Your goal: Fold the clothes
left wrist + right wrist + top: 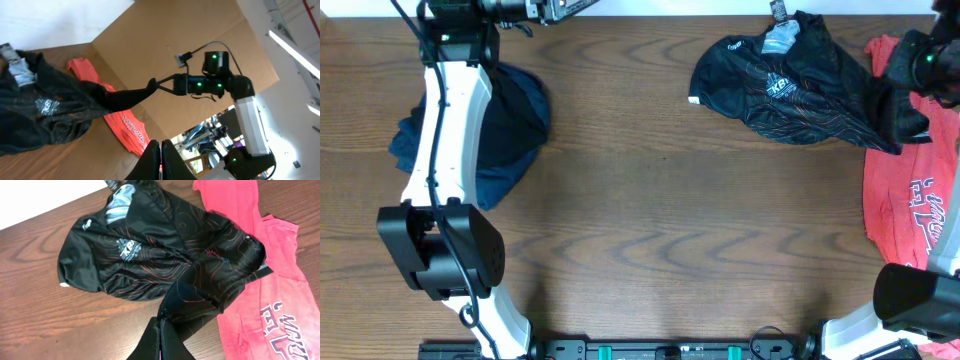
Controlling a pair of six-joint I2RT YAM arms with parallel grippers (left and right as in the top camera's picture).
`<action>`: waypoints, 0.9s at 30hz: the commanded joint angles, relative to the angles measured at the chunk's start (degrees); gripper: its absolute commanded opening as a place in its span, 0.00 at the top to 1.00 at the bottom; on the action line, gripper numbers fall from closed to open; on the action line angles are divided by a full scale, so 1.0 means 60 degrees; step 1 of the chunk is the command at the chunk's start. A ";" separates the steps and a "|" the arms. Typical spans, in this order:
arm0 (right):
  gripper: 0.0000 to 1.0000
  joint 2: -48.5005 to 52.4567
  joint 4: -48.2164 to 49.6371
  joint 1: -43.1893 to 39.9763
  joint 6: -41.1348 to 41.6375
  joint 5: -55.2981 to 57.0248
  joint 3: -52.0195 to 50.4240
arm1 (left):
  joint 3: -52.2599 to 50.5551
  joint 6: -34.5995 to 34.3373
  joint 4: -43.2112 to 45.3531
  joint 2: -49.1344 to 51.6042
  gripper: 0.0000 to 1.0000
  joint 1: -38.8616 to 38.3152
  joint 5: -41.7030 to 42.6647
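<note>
A crumpled black jersey [780, 85] with thin orange lines lies at the back right of the table. My right gripper [161, 324] is shut on a fold of the jersey [145, 250] and holds that part stretched towards the coral-red T-shirt [905, 200]. The red T-shirt [270, 305] lies flat at the right edge, partly under the black cloth. In the left wrist view my right gripper [154, 86] pinches the taut black fabric above the table. My left gripper [161, 146] is shut with nothing in it, up at the back left.
A pile of navy and black garments [515, 120] lies at the back left, partly hidden under my left arm [445, 150]. Bare brown wood [660, 220] spans the middle and front of the table. The arm bases stand at the front corners.
</note>
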 commanded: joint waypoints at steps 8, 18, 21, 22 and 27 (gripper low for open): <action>0.99 -0.0047 -0.0273 0.0044 -0.0211 -0.0004 0.0007 | -0.0095 0.2255 -0.2554 0.0033 0.94 0.0178 -0.3636; 0.99 -0.0047 -0.0324 0.0044 -0.0215 -0.0007 0.0007 | -0.0091 0.7289 -0.8185 0.0044 0.94 -0.1362 -1.2335; 0.99 -0.0047 -0.0510 0.0044 -0.0215 -0.0007 0.0007 | -0.0091 0.7785 -0.8109 0.0091 0.94 -0.1953 -1.2713; 0.99 -0.0047 -0.0554 0.0044 -0.0219 -0.0004 0.0007 | -0.0091 0.7810 -0.7985 0.0117 0.94 -0.2106 -1.2717; 0.99 -0.0051 -0.0820 0.0044 -0.0284 -0.0004 0.0007 | -0.0091 0.7807 -0.7020 0.0579 0.94 -0.2801 -1.2706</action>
